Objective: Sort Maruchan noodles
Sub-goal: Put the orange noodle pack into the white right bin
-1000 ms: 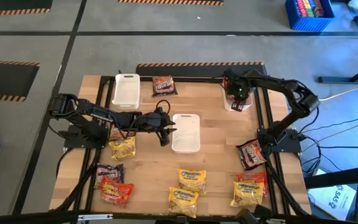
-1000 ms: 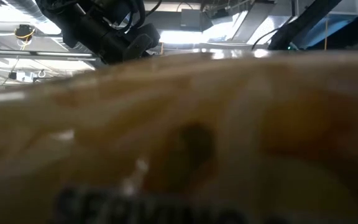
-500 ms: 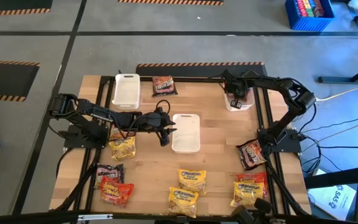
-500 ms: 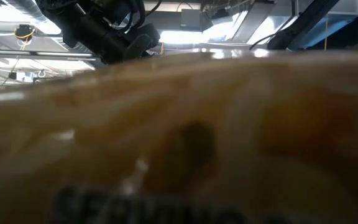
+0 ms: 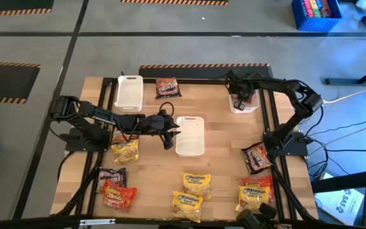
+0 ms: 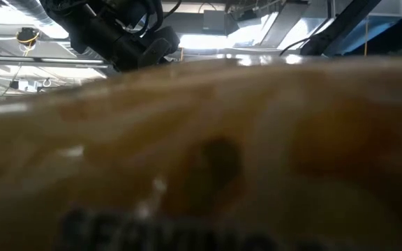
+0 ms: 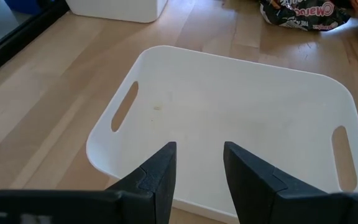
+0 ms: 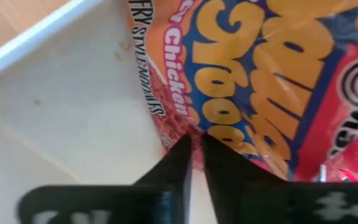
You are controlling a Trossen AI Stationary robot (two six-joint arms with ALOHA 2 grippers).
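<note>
Yellow, red and dark noodle packets (image 5: pixel 196 184) are lying along the worktop's (image 5: pixel 221 140) near edge, with one dark packet (image 5: pixel 167 86) at the far edge. At mid-worktop the left pincer (image 7: pixel 194 171) is hovering, fingers parted and empty, over the rim of a white tray (image 7: pixel 241 118). At the far right corner, the right pincer (image 8: pixel 196 163) is sitting nearly closed on an orange packet (image 8: pixel 272 81) inside another tray (image 5: pixel 254 106).

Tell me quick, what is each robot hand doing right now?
Left gripper: open, holding nothing, at the middle white tray.
Right gripper: fingers nearly together on the edge of a red noodle packet over the far-right tray.
</note>
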